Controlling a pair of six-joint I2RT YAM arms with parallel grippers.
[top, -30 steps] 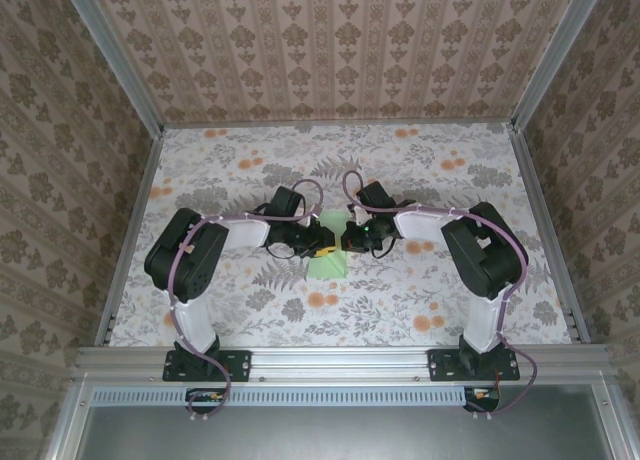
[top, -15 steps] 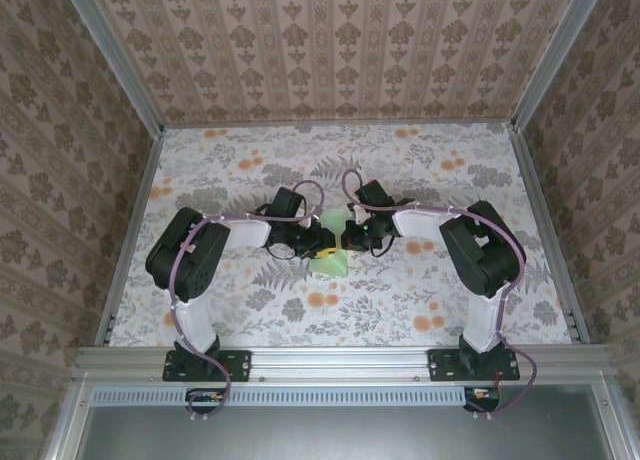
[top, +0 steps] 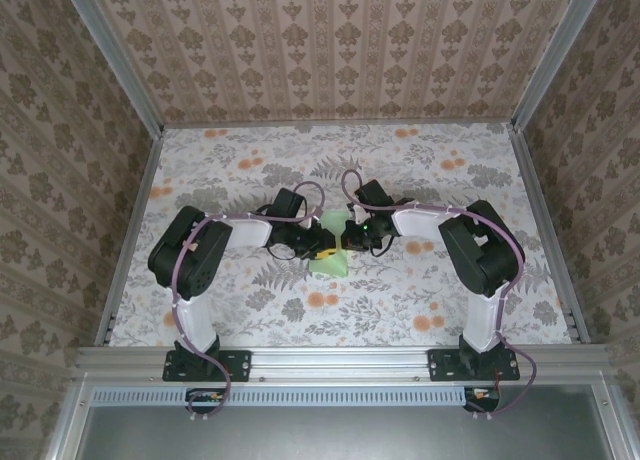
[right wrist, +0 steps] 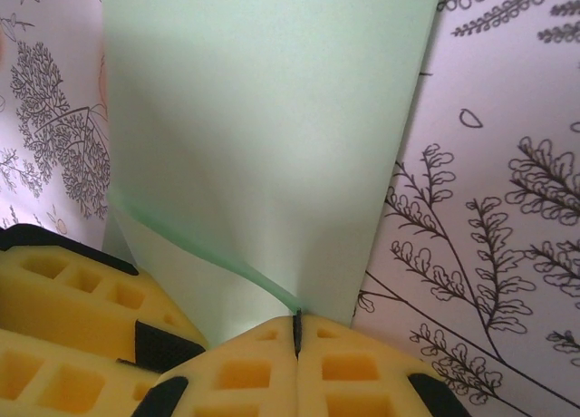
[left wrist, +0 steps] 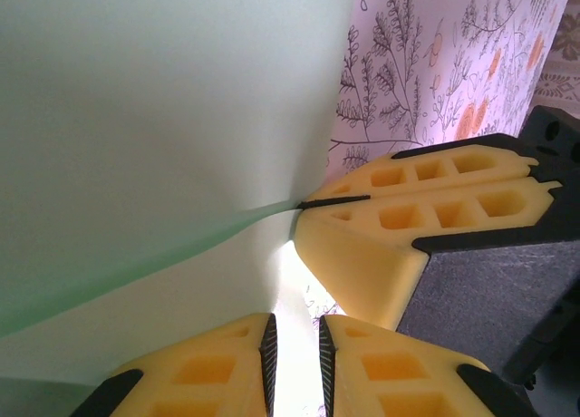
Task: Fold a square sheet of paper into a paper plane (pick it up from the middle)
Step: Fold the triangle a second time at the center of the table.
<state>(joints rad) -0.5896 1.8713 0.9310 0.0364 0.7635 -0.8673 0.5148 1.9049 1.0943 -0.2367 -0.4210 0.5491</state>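
One soft bend so far; nothing pointed yet. Holds paper (top: 328, 263) over the middle of the table (top: 450, 180): pinches one edge tight in right gripper (right wrist: 296, 322), brackets another with left gripper (left wrist: 294, 340), narrowly parted, grip impossible to tell. Leaves, seemingly, nearly every fold.

Tabletop: floral tablecloth (top: 420, 180), orange blossoms and grey fern leaves on white. Damask wallpaper (top: 340, 50) on back and side walls. Aluminium rail (top: 340, 358) along near edge; perforated strip (top: 340, 395), then grey panel (top: 340, 435) below it.
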